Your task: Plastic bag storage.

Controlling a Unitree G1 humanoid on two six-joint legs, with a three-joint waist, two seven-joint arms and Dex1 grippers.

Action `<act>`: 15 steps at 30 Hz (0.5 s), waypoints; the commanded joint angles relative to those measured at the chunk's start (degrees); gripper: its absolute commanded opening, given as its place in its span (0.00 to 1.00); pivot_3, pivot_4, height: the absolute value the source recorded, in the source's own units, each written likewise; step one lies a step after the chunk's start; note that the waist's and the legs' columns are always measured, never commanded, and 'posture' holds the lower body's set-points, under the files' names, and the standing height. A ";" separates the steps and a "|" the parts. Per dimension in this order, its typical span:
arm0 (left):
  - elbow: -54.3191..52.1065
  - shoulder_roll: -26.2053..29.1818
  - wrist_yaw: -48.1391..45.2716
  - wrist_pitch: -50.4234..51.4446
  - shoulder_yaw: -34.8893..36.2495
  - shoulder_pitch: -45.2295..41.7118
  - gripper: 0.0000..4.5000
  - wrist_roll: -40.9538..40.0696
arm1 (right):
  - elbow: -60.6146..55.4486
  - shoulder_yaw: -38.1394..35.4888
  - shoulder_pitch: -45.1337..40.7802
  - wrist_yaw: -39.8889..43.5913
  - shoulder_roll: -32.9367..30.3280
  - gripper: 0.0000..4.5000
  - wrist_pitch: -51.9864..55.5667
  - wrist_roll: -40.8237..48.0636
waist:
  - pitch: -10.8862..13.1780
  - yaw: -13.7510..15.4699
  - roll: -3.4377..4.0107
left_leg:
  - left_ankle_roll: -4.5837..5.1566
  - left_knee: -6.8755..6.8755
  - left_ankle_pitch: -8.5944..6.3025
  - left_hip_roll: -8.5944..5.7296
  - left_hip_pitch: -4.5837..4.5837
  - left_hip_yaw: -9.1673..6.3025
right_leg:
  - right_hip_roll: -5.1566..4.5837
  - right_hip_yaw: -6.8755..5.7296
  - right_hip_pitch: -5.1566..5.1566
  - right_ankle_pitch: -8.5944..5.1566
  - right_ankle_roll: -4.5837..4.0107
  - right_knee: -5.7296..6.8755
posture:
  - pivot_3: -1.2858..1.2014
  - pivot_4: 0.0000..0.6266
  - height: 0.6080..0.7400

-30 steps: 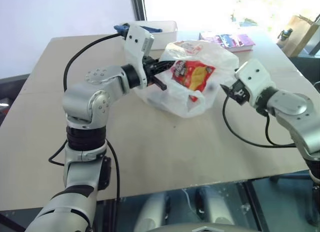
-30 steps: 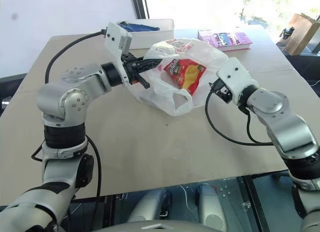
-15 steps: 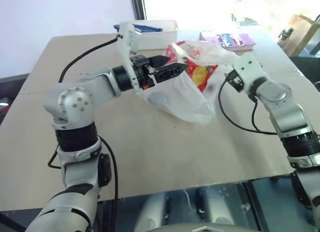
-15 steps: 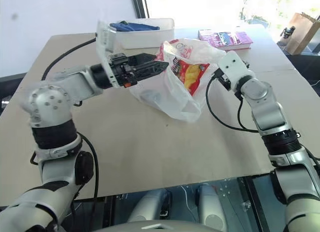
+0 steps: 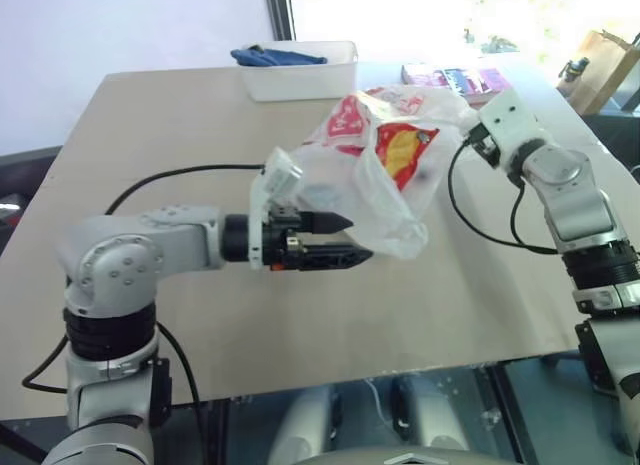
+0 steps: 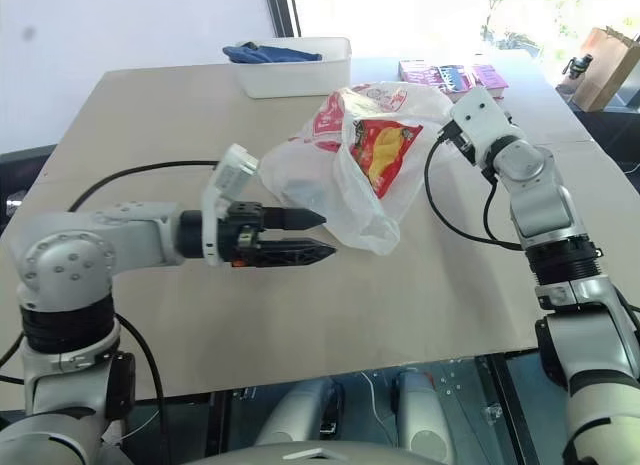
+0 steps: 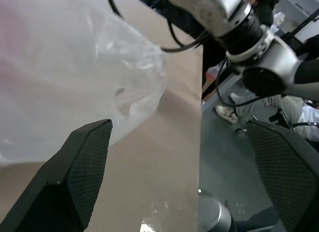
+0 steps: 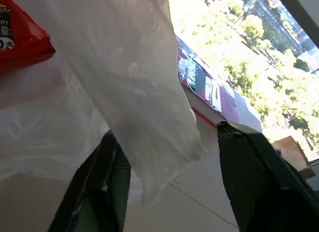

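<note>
The plastic bag (image 5: 375, 175) sits mid-surface (image 5: 180, 135), chips packet (image 5: 405, 150) inside; right gripper (image 8: 164, 182) fingers gape around its far-right flap without pinching, left gripper (image 5: 345, 240) spread wide and empty just beside its near-left edge.

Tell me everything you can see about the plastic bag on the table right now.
The plastic bag is large, thin, crinkly and see-through white, with red printing near its top. It sits puffed up on the table, toward the far side. A red-and-yellow chips packet shows through its wall. A flap of the bag hangs between the right gripper's parted fingers. The left gripper is open, close beside the bag's near edge, holding nothing.
</note>
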 commanded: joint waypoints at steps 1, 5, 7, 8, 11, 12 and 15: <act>-1.55 -1.15 0.89 -5.17 -5.77 -0.74 1.00 4.93 | -0.53 -2.45 -1.49 1.58 -0.66 0.19 -1.08 -0.29 | 0.00 -0.01 0.00 | 0.00 -0.01 0.00 0.00 0.00 0.00 | 0.00 0.00 0.00 0.00 0.00 0.00 | 0.52 0.24 1.00; -1.46 -0.35 -3.07 -10.85 -11.98 -1.75 1.00 10.03 | -1.75 -3.28 -0.94 2.85 -0.79 0.01 0.31 0.37 | 0.00 -0.04 0.00 | 0.00 -0.05 0.00 0.00 -0.01 0.02 | 0.01 0.03 -0.01 0.00 0.00 -0.03 | 0.52 0.24 1.00; -0.21 -1.24 -4.55 -12.92 -14.54 -3.02 1.00 11.81 | -2.36 -3.59 -0.40 3.26 -0.77 0.01 0.83 0.17 | 0.00 -0.06 0.00 | 0.00 -0.06 0.00 0.01 0.00 0.04 | 0.01 0.04 -0.01 0.00 0.00 -0.04 | 0.52 0.24 1.00; 0.63 -1.72 -4.90 -13.56 -15.52 -3.62 1.00 12.60 | -2.59 -3.70 -0.21 3.34 -0.68 0.01 1.02 0.03 | 0.00 -0.04 0.00 | 0.00 -0.06 0.00 0.01 0.00 0.04 | 0.01 0.03 -0.02 0.00 0.00 -0.04 | 0.52 0.24 1.00; 3.64 -3.51 -5.86 -14.28 -17.62 -5.24 1.00 13.84 | -3.81 -3.89 0.14 3.53 -0.52 0.01 1.97 -0.22 | 0.00 -0.03 0.00 | 0.00 -0.05 0.00 0.01 0.00 0.04 | 0.01 0.03 -0.01 0.00 0.00 -0.04 | 0.52 0.24 1.00; 4.61 -4.16 -6.37 -13.95 -17.81 -5.63 1.00 13.46 | -4.25 -3.94 0.13 3.62 -0.50 0.01 2.39 -0.24 | 0.00 -0.05 0.00 | 0.00 -0.05 0.00 0.01 0.00 0.04 | 0.01 0.03 -0.01 0.00 0.00 -0.04 | 0.52 0.24 1.00; 7.46 -6.81 -7.02 -11.41 -16.93 -6.16 1.00 10.83 | -4.62 -3.95 -0.21 3.72 -0.38 0.01 3.03 -0.41 | 0.00 -0.05 0.00 | 0.01 -0.06 0.00 0.01 -0.01 0.04 | 0.02 0.03 -0.02 0.00 0.00 -0.04 | 0.52 0.24 1.00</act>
